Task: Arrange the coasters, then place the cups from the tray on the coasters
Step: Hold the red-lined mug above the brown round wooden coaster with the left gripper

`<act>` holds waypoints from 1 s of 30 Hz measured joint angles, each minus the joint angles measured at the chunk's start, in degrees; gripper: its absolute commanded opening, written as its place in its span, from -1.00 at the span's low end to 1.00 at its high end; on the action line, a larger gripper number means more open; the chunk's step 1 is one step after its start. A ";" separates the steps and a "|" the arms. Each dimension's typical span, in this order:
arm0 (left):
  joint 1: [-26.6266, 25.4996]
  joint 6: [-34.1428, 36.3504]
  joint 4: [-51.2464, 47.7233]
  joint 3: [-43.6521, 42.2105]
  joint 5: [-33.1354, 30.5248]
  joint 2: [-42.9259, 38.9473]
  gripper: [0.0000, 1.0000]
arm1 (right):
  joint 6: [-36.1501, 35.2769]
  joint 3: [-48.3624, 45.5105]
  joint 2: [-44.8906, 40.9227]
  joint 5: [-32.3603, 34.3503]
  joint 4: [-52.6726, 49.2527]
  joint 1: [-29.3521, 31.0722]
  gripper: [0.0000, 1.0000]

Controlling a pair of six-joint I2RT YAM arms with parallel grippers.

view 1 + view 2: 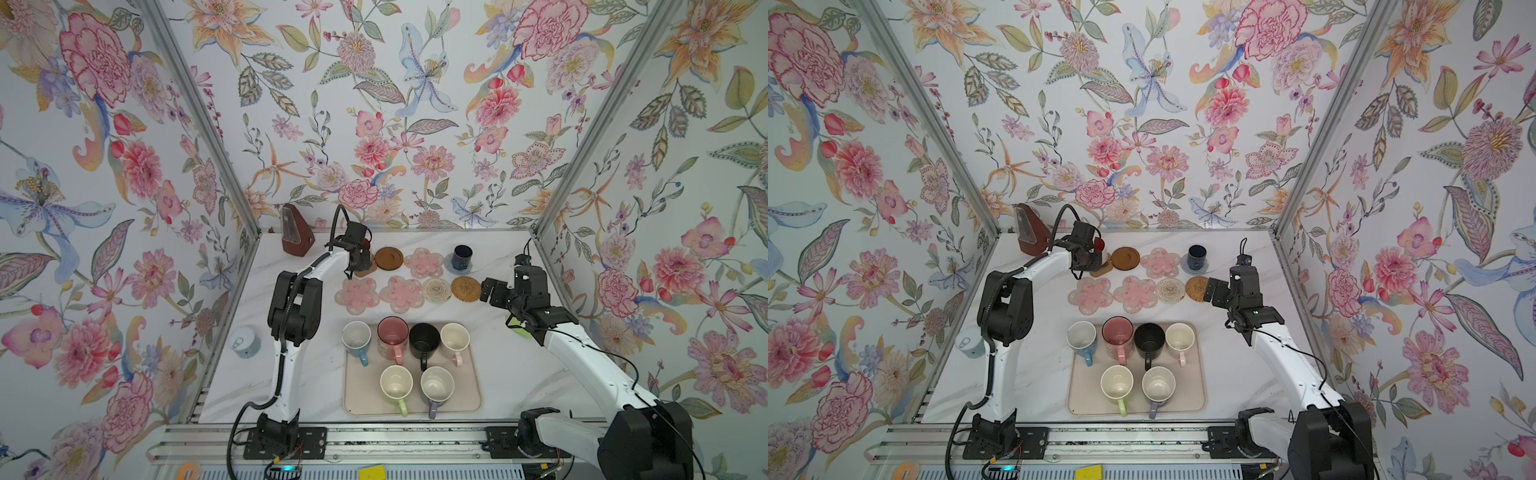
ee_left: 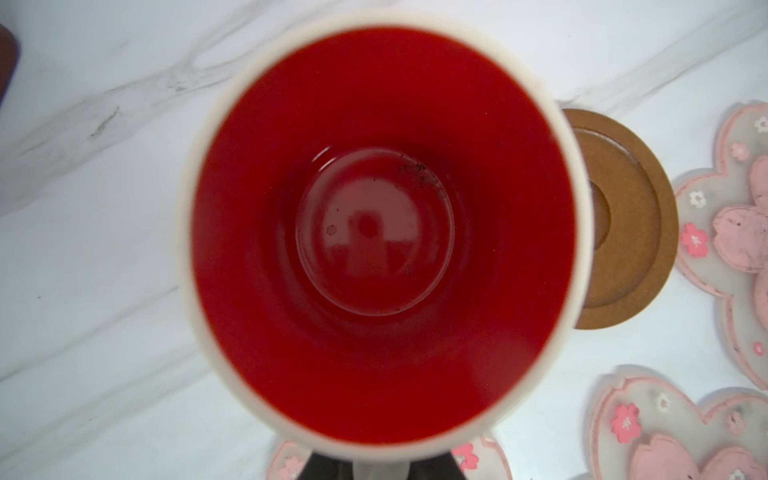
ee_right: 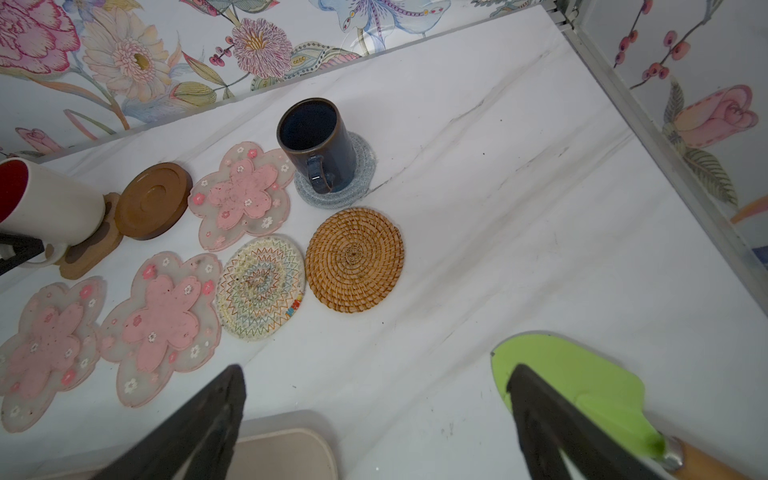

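The left gripper (image 2: 380, 468) is clamping the handle of the red-inside cup (image 2: 382, 232), holding it upright over the brown paw coaster (image 3: 89, 253) at the back row's left end; whether its base is touching, I cannot tell. The right gripper (image 3: 376, 370) is hanging empty, jaws spread wide, near the tan woven coaster (image 3: 355, 259). Eight coasters (image 1: 402, 293) are lying in two rows on the bench (image 1: 519, 374). Six cups (image 1: 424, 340) are standing on the tray (image 1: 467, 397), and one navy cup (image 1: 462, 255) is sitting on the grey-blue coaster (image 3: 365, 166). The right wrist view is plainly showing a green spatula (image 3: 582, 382), which the arm is mostly hiding in both top views.
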 measured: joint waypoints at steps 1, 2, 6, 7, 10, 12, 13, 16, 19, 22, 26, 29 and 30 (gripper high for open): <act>0.00 0.00 -0.02 0.07 -0.02 0.02 -1.00 | 0.02 0.02 0.00 0.00 0.00 0.00 0.99; 0.00 0.00 0.00 0.09 -0.02 0.04 -1.00 | 0.02 0.00 0.00 0.00 0.00 0.00 0.99; 0.00 -0.02 0.00 0.13 0.00 0.11 -1.00 | 0.00 0.00 0.00 -0.02 0.00 -0.04 0.99; 0.00 -0.02 0.00 0.13 0.00 0.11 -1.00 | 0.00 0.00 0.00 -0.02 0.00 -0.04 0.99; 0.00 -0.04 -0.02 0.13 0.00 0.11 -1.00 | 0.02 0.00 0.00 -0.02 0.00 -0.04 0.99; 0.00 -0.17 0.00 0.13 0.00 0.13 -1.00 | 0.02 0.00 0.00 -0.02 0.00 -0.04 0.99; 0.00 -0.20 0.00 0.13 0.00 0.13 -1.00 | 0.00 0.00 0.00 -0.02 0.00 -0.04 0.98; 0.00 -0.22 -0.02 0.13 0.00 0.13 -1.00 | 0.00 0.00 0.00 -0.02 0.00 -0.07 0.99; 0.00 -0.42 0.00 0.13 0.00 0.13 -0.98 | 0.02 0.00 0.00 -0.02 0.00 -0.07 0.98; 0.00 -0.61 -0.02 0.13 0.00 0.13 -0.91 | 0.00 0.02 0.00 -0.02 0.00 -0.07 0.99; 0.00 -0.63 -0.02 0.13 0.00 0.13 -0.81 | 0.00 0.00 0.00 -0.02 0.00 -0.07 0.98; 0.00 -0.63 -0.02 0.13 0.00 0.13 -1.00 | 0.02 0.00 0.00 -0.02 0.00 -0.07 0.99; 0.00 -0.63 -0.02 0.13 0.00 0.13 -1.00 | 0.02 0.00 0.00 -0.02 0.00 -0.07 0.99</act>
